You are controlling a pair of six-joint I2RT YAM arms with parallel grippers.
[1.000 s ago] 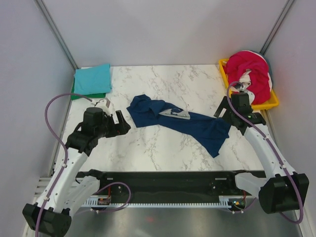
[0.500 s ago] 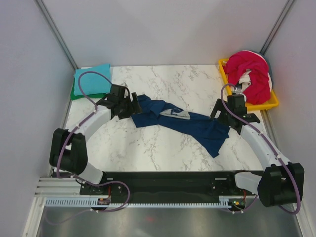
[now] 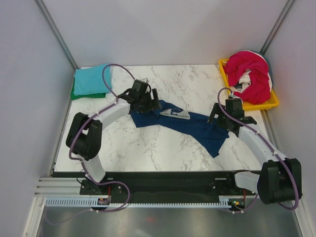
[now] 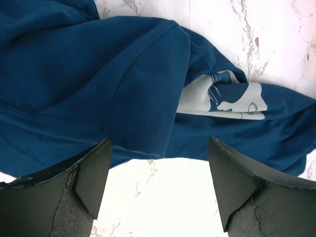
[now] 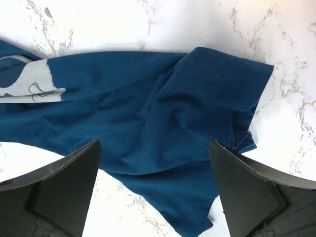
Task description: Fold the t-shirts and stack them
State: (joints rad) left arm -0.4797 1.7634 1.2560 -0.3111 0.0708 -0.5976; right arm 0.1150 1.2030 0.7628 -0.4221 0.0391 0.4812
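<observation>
Both pincers released: my left pincer (image 4: pixel 159 148) has swung in since a second ago, navy t-shirt (image 4: pixel 98 74) now beneath it; right pincer (image 5: pixel 154 145) spread above its other end.

Worktop (image 3: pixel 163 148): white marble pattern with grey veins. Yellow tray (image 3: pixel 223 65): far right corner of the worktop, set slightly askew, just beside the right wall. Enclosure: plain grey wall panels (image 3: pixel 163 29) on three sides, with metal corner posts (image 3: pixel 56 33) slanting up at the back. Near edge: black base bar (image 3: pixel 163 180), white slotted cable duct (image 3: pixel 168 201) below it, then brushed metal sheet (image 3: pixel 163 222).
</observation>
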